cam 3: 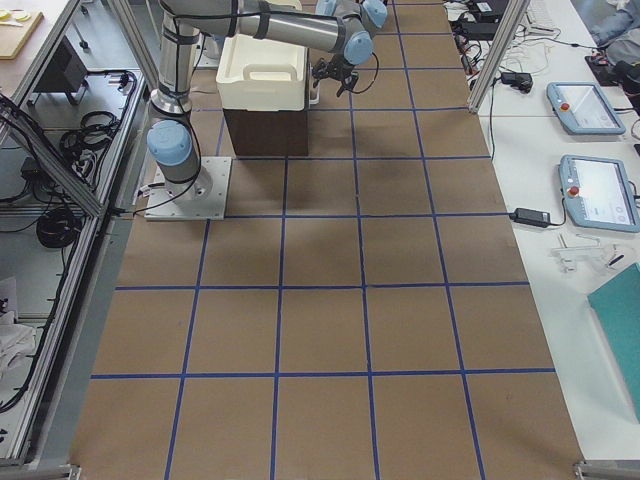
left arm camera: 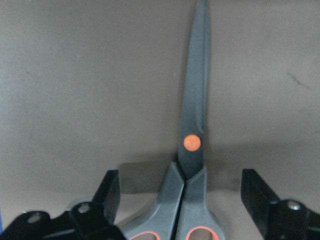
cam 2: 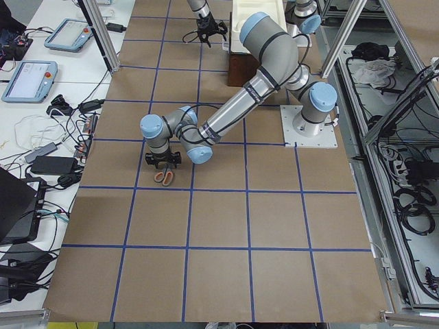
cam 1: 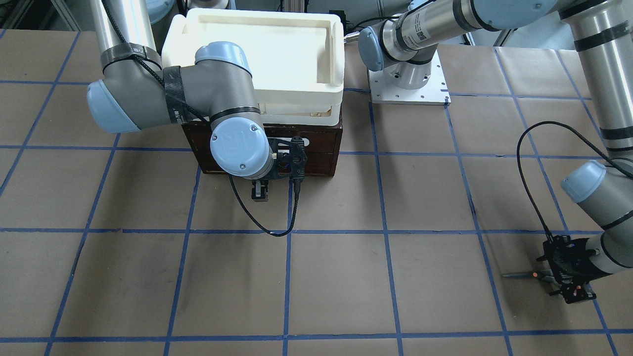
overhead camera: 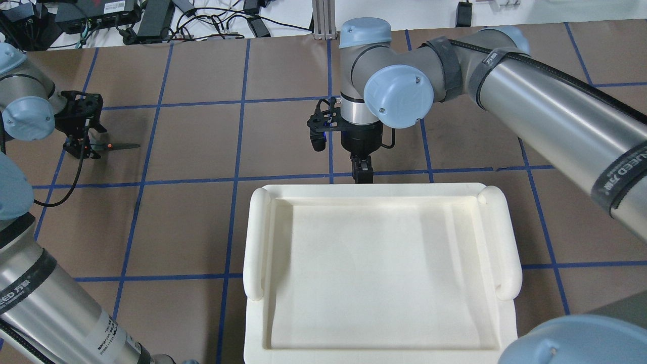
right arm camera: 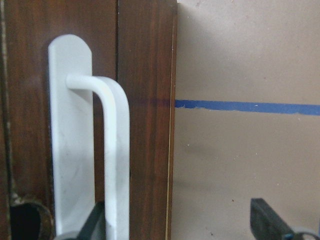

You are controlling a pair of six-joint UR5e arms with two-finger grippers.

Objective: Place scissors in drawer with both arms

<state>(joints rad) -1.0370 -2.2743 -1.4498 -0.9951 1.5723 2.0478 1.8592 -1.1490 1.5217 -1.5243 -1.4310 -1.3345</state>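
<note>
**Left wrist view, foreground.** The scissors [left arm camera: 192, 150] are shown lying flat on the paper-covered table [cam 1: 346, 277], blades closed. The handle necks are framed by the left gripper [left arm camera: 182, 197], whose fingers [left arm camera: 110, 192] are spread wide, one on each side, with no contact visible. The long axis runs straight away from the gripper: handles beneath it, then the orange pivot, then the tip. In the front-facing view this axis is seen to lie along the table's length, with the tip directed towards the drawer's side of the table. The scissors are thus directly under the left arm and well apart from the right.

**Right wrist view.** The right gripper [right arm camera: 180, 227] is held at the dark front of the drawer [right arm camera: 145, 100], its fingers parted. The white bar handle [right arm camera: 112, 150] is seen just beside one finger, and the other finger stands off past the drawer's edge. No grasp of the handle is shown.

**Containers.** The drawer front appears flush with its cabinet and is judged shut, so its interior is hidden. On the cabinet rests a cream tray [overhead camera: 379, 194], in which nothing is seen.

**Step in hand (judgement).** A closing of the left fingers across the handle necks is called for, and a pull on the handle by the right.
</note>
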